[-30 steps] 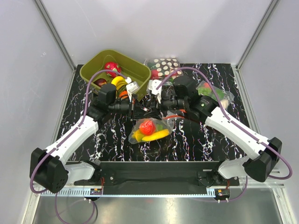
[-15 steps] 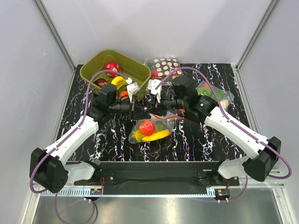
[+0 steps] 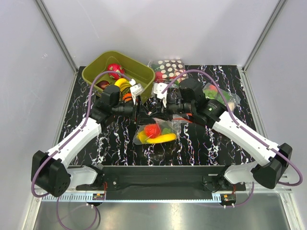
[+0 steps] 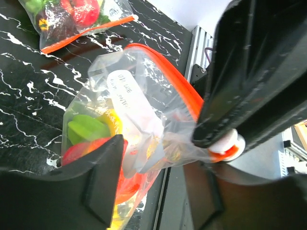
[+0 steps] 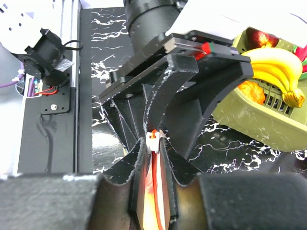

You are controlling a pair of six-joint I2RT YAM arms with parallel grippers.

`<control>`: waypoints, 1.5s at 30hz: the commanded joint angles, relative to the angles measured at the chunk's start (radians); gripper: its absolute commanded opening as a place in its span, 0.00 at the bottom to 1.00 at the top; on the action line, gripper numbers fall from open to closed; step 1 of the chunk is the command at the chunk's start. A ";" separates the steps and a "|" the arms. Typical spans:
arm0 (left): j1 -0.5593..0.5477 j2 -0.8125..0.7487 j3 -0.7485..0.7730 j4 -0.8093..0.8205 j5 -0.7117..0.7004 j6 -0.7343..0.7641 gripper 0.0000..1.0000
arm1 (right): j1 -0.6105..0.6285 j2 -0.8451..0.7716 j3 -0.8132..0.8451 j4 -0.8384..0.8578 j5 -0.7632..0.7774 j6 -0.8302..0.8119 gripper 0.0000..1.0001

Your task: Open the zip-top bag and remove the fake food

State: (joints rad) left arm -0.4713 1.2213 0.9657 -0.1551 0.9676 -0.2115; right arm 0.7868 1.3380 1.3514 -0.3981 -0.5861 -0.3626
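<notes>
- The zip-top bag [image 3: 156, 129] sits at the middle of the table [image 3: 201, 143], its strip edge up at both grippers, the fake food [image 3: 152, 130] inside it.
- Far left at the back, we see a green bin [image 3: 98, 62].
- Left of the bag, our left gripper [image 4: 153, 155] is opening around its clear plastic.
- Right of it, our right gripper [image 5: 153, 160] pinches the orange strip [image 4: 172, 76] beside its white slider [image 5: 153, 140].
</notes>
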 commanded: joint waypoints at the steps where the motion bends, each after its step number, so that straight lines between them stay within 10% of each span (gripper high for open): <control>1: -0.033 0.001 0.039 0.084 0.118 -0.022 0.60 | 0.002 -0.005 0.003 0.093 0.038 -0.018 0.00; 18: -0.075 -0.034 -0.019 0.244 0.195 -0.092 0.65 | 0.000 0.015 0.014 0.090 0.051 -0.001 0.00; 27: -0.090 -0.054 -0.090 0.474 0.207 -0.218 0.00 | 0.000 0.013 0.015 0.067 0.098 0.005 0.01; 37: -0.090 -0.077 -0.079 0.390 0.209 -0.149 0.00 | -0.001 -0.025 -0.006 0.044 0.163 -0.018 0.52; 45: -0.092 -0.077 -0.073 0.364 0.206 -0.135 0.00 | -0.001 -0.054 -0.015 0.067 0.158 -0.015 0.40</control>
State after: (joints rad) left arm -0.5423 1.1923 0.8581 0.1669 1.0733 -0.3687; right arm 0.8009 1.3102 1.3380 -0.3946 -0.5301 -0.3481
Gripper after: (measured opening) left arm 0.009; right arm 0.432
